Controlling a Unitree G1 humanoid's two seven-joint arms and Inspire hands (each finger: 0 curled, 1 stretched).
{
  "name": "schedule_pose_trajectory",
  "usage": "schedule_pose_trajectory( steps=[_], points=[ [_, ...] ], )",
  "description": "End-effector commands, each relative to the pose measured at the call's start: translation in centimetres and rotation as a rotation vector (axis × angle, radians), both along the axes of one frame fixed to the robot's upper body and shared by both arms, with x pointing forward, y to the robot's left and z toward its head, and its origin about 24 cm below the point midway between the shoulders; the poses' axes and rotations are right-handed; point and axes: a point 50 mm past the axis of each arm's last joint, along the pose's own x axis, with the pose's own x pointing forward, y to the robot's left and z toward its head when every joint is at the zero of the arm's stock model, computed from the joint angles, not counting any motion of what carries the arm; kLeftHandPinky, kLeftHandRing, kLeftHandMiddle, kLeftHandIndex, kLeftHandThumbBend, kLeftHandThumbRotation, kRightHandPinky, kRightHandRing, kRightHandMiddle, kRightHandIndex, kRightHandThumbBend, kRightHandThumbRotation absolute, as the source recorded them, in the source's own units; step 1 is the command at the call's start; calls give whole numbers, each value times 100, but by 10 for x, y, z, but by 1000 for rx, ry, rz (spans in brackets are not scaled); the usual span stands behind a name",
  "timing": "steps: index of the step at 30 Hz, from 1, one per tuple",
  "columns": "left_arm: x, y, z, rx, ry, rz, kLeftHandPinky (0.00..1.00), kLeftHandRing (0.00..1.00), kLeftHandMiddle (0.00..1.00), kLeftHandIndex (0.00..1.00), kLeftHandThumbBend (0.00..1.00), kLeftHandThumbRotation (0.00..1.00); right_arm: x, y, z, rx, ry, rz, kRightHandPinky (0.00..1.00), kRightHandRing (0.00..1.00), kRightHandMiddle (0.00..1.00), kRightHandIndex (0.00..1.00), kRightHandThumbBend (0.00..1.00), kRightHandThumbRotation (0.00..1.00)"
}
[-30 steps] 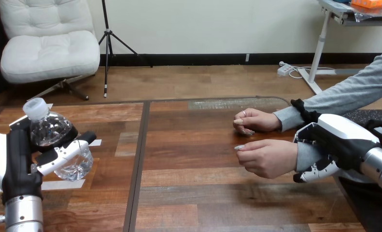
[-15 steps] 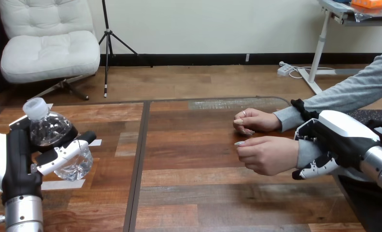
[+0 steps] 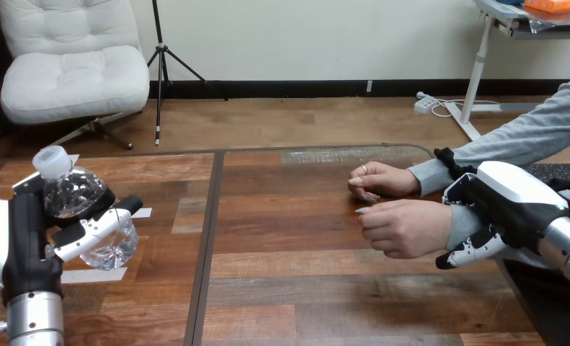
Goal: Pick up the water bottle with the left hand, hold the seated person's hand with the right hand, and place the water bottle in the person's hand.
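Against the frame half a second earlier, the person's nearer hand (image 3: pixel 404 227) has drawn slightly rightward, toward the robot's right hand (image 3: pixel 509 202), and its fingers now lie flatter; the left hand and its load have kept their place. The wooden table (image 3: pixel 325 288) spans the lower view. At its right edge the right hand sits over the person's wrist in a grey sleeve (image 3: pixel 460 223), white back shell on top, with its fingers (image 3: pixel 469 250) curled beneath the sleeve so that the wrist is enclosed. The nearer hand is raised off the wood with its fingers pointing left, and the person's farther hand (image 3: pixel 379 180) rests loosely closed on the table just behind it. At the view's left, the left hand (image 3: pixel 26 245) stands upright with thumb and fingers wrapped round the water bottle (image 3: pixel 80 198), which is held clear of the table, well apart from the person's hands. The bottle is of clear plastic; its fill level cannot be told. Its long axis is tilted, with the white cap (image 3: pixel 51 160) pointing up and to the left and the base angled down to the right. White tape strips (image 3: pixel 87 275) lie on the wood below it
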Motion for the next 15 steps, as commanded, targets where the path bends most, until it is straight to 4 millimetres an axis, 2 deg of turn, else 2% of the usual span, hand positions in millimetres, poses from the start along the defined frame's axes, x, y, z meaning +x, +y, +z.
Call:
schedule_pose_trajectory(
  steps=[1, 15],
  points=[
    [12, -3, 29, 18, -145, -19, 24, 29, 33, 36, 72, 0, 11, 5, 16, 43, -98, -9, 13, 17, 23, 25, 77, 0],
    [12, -2, 27, 13, -141, -15, 24, 29, 33, 36, 72, 0, 11, 4, 17, 30, -129, -22, 11, 15, 21, 23, 75, 0]
  ],
)
